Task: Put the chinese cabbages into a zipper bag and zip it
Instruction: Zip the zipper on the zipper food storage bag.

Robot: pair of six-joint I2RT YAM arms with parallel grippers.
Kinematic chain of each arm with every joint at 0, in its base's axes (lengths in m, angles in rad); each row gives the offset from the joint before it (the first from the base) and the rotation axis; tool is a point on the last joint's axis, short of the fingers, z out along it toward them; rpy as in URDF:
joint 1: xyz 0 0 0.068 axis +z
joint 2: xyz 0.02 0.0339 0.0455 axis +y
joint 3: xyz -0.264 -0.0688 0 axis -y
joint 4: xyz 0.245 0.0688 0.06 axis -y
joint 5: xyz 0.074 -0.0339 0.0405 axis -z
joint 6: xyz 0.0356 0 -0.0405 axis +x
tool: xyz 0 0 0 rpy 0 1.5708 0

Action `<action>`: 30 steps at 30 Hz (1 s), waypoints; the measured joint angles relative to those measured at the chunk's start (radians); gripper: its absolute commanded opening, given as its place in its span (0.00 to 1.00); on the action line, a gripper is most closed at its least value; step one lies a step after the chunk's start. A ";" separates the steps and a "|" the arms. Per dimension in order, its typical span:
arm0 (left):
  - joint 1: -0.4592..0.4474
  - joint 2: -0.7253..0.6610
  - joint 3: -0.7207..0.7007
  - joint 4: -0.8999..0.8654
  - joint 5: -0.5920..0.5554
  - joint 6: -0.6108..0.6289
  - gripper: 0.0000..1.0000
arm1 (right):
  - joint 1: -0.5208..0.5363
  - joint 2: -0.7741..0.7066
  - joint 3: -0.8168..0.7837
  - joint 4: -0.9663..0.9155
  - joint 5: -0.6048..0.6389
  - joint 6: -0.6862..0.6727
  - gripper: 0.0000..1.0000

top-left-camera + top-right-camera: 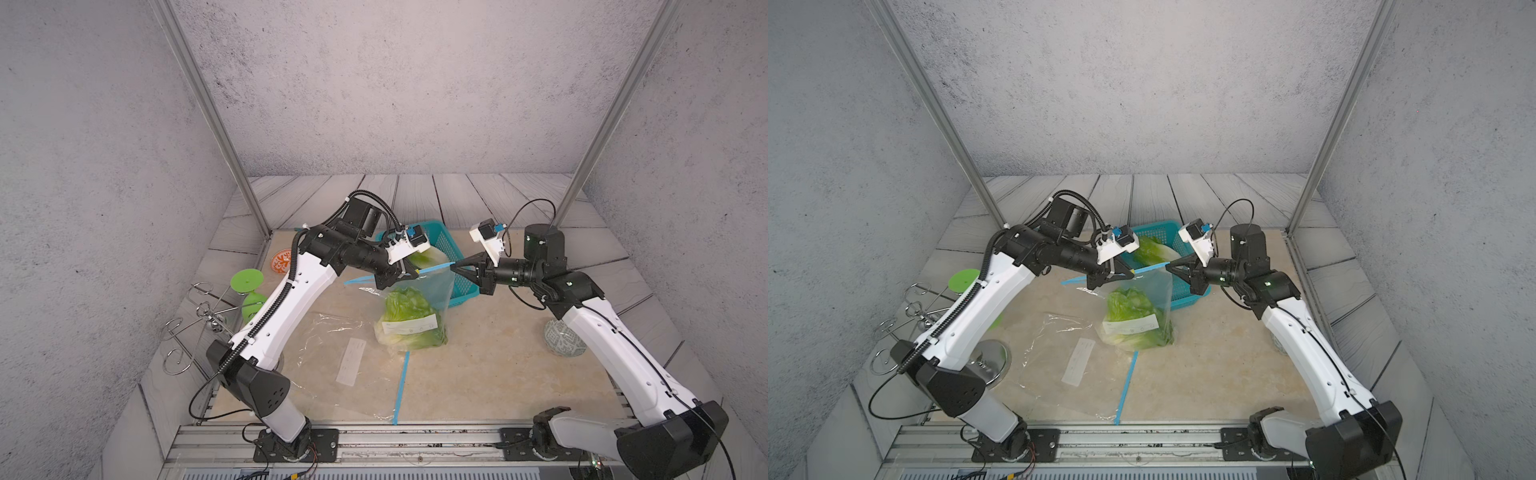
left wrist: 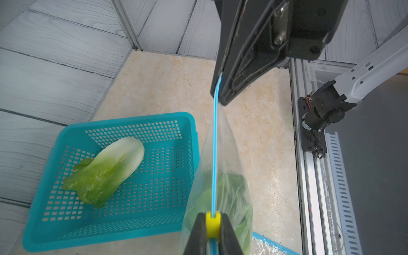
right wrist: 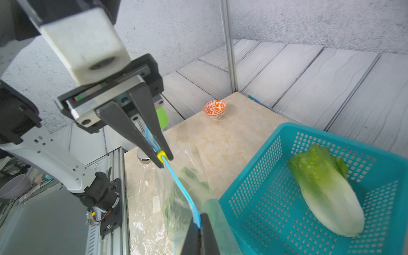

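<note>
Zipping was in hand: left gripper [image 3: 163, 160] pinched the yellow plastic slider [image 2: 213, 223] on the clear plastic zipper bag [image 1: 415, 316], and right gripper [image 3: 199, 223] was clamped on its blue zip strip [image 2: 214, 154]. Some chinese cabbages [image 1: 405, 309] sat bagged; one cabbage head [image 2: 106, 170] lay in the teal mesh basket [image 2: 141, 229] at the bag's 1 o'clock. Next move likely needed a steady slide.

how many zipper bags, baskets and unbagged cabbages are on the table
zipper bags: 2, the filled bag held up and the empty bag lying flat
teal basket: 1
unbagged cabbage: 1, in the basket
total: 4
</note>
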 measured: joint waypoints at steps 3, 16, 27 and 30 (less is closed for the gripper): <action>0.015 -0.036 -0.048 0.011 -0.016 -0.003 0.00 | -0.016 -0.011 -0.008 0.021 0.050 0.026 0.00; 0.098 -0.135 -0.242 0.084 -0.022 -0.044 0.00 | -0.130 -0.044 -0.020 0.026 0.329 0.118 0.00; 0.106 -0.153 -0.267 0.134 -0.002 -0.106 0.33 | -0.154 -0.044 -0.020 0.032 0.331 0.170 0.00; 0.117 -0.168 -0.303 0.162 0.000 -0.150 0.42 | -0.168 -0.044 -0.019 0.036 0.313 0.187 0.00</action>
